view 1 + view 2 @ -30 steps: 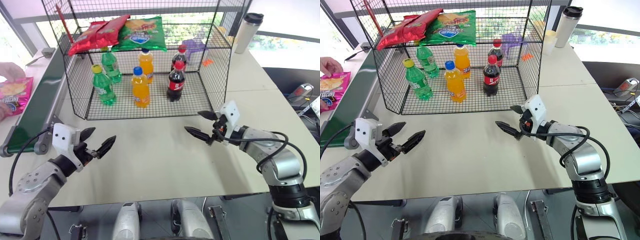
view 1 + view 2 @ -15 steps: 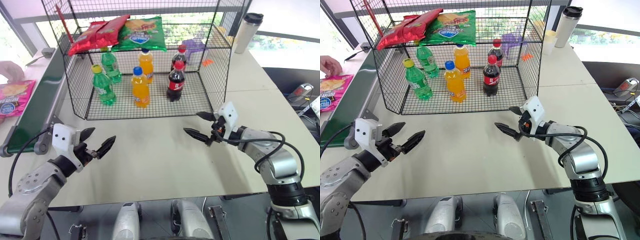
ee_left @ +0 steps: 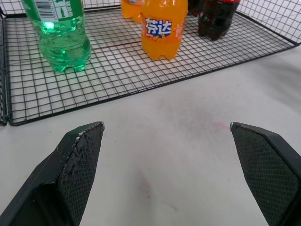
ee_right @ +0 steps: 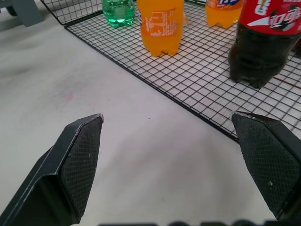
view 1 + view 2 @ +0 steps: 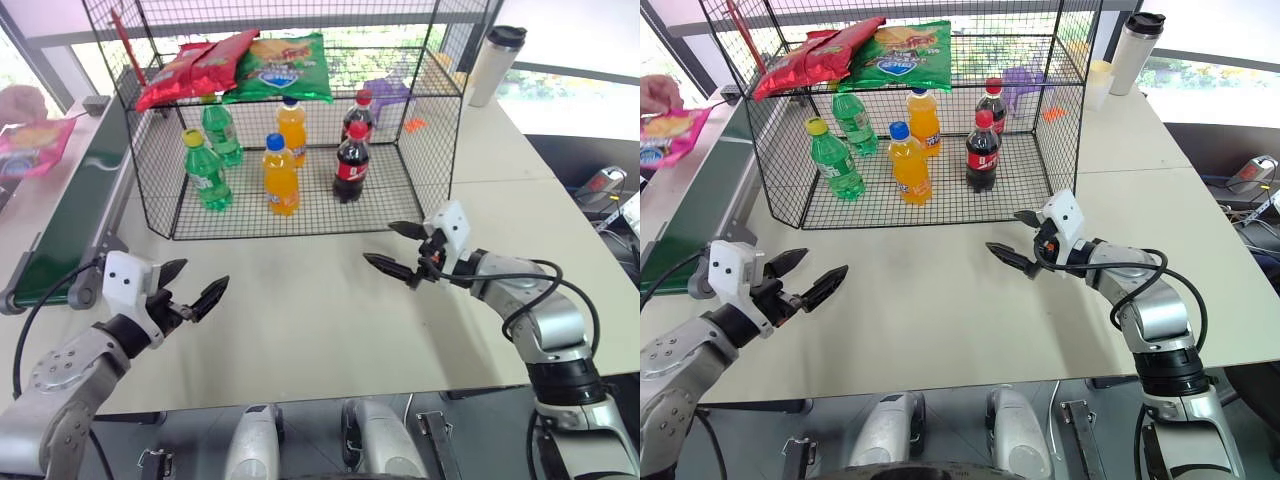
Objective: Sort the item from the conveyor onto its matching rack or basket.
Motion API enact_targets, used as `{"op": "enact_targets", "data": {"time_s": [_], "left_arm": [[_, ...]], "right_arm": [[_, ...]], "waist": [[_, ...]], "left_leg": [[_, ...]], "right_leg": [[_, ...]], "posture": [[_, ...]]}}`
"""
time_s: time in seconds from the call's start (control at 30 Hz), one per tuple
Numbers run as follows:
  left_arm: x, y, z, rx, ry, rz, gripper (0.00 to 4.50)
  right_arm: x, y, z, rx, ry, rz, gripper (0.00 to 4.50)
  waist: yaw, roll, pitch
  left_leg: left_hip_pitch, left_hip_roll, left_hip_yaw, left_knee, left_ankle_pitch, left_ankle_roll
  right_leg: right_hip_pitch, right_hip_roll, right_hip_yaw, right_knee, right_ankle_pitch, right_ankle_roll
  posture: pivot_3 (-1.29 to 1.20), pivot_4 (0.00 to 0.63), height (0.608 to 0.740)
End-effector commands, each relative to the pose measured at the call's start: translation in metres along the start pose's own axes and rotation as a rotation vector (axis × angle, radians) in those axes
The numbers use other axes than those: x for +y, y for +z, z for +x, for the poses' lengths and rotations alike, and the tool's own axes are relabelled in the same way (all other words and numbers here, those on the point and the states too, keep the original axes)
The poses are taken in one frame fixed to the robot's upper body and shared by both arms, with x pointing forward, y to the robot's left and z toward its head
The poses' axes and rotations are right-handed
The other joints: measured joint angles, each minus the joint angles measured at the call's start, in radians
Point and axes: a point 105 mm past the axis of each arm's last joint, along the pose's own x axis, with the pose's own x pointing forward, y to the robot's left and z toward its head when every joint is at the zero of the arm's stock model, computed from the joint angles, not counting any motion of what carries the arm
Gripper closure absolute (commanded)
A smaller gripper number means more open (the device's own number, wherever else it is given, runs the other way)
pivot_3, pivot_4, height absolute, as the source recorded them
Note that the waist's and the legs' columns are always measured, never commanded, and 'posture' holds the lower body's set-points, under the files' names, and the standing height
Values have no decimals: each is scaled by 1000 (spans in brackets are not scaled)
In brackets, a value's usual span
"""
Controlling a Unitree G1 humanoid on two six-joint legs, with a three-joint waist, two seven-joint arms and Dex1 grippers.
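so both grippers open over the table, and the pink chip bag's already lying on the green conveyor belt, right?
Not quite. In the left eye view a person's hand holds the glossy pink chip bag beside the dark green conveyor belt. Left gripper and right gripper are open.

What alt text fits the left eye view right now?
A large black wire-grid cage rack stands on a pale table, with red and green chip bags on its upper shelf and green, orange and cola bottles on its wire floor. Both black two-finger grippers, left gripper and right gripper, hover open in front. At far left, a person's hand holds a magenta-pink chip bag beside the dark green conveyor belt.
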Motion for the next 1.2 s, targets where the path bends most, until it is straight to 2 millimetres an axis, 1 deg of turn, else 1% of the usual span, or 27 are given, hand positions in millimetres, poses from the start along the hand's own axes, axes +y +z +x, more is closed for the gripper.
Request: {"op": "enact_targets", "data": {"time_s": [0.03, 0.6, 0.73, 0.8, 0.87, 0.9, 0.93, 0.97, 1.0, 1.03, 1.07, 1.13, 1.17, 1.2], "left_arm": [[1, 14, -6, -49, 20, 47, 57], [2, 16, -10, -58, 54, 64, 57], [5, 21, -18, -61, 85, 96, 57], [10, 28, -26, -61, 100, 145, 57], [27, 49, -41, -92, 181, 245, 57], [38, 64, -51, -96, 257, 365, 57], [45, 75, -59, -96, 306, 451, 57], [53, 77, -73, -19, 361, 625, 57], [56, 78, -81, 46, 380, 750, 57], [63, 73, -94, 129, 403, 872, 57], [68, 69, -103, 189, 409, 953, 57], [87, 66, -126, 297, 485, 1167, 57], [92, 66, -133, 320, 502, 1240, 57], [97, 60, -139, 364, 501, 1313, 57]], "right_arm": [[0, 13, 4, -47, 8, -38, 0], [-1, 22, 14, -69, 17, -58, 0], [-1, 26, 18, -76, 45, -52, 0], [-1, 33, 19, -97, 78, -28, 0], [1, 45, 18, -122, 139, -2, 0], [3, 52, 16, -128, 183, 3, 0], [4, 57, 16, -131, 213, 7, 0], [8, 66, 15, -137, 260, 6, 0], [11, 74, 14, -144, 305, 4, 0], [16, 81, 15, -152, 344, 0, 0], [19, 85, 15, -156, 369, -2, 0], [31, 96, 23, -175, 422, -23, 0], [37, 99, 26, -179, 451, -30, 0], [47, 103, 29, -187, 503, -52, 0]], "waist": [[0, 0, 0], [-1, 0, 0], [-1, 0, 0], [-2, 0, 0], [-2, 0, 0], [-2, 0, 0], [-3, 0, 0], [-3, 0, 0], [-6, 0, 0], [-9, 1, 0], [-10, 1, 0], [-7, 1, 0], [-6, 1, 0], [-4, 1, 0]], "left_leg": [[0, 0, 0, 0, 0, 0], [0, 0, 0, 0, 0, 0], [0, 0, 0, 0, 0, 0], [0, 0, 0, 0, 0, 0], [0, 0, 0, 0, 0, 0], [0, 0, 0, 0, 0, 0], [0, 1, 0, 0, 0, 0], [0, 1, 0, 0, 0, 0], [0, 1, 0, 0, 0, 0], [0, 1, 1, -1, 0, 0], [0, 1, 2, -2, 0, 1], [0, 1, 5, -3, -1, 2], [0, 1, 4, -4, -1, 2], [0, 1, 4, -4, -2, 2]], "right_leg": [[0, 0, 0, 0, 0, 0], [0, 0, 0, 0, 1, -1], [0, 0, 0, 0, 1, -1], [0, 0, 0, 0, 1, -1], [0, 0, 0, 0, 1, -2], [-1, 1, 0, 1, 1, -2], [-1, 1, 0, 1, 1, -2], [-1, 1, 0, 1, 1, -2], [-1, 1, 0, 1, 1, -2], [-2, 1, 0, 0, 1, -2], [-2, 0, 1, -1, 1, -2], [-3, 0, 3, -2, 1, -2], [-4, 0, 3, -2, 0, -3], [-5, 1, 3, -2, 0, -3]], "posture": [[0, 150, 740], [0, 150, 740], [0, 150, 740], [0, 150, 740], [0, 150, 740], [0, 150, 740], [0, 150, 740], [0, 150, 740], [0, 150, 740], [0, 150, 740], [0, 150, 740], [0, 150, 740], [0, 150, 740], [0, 150, 740]]}}
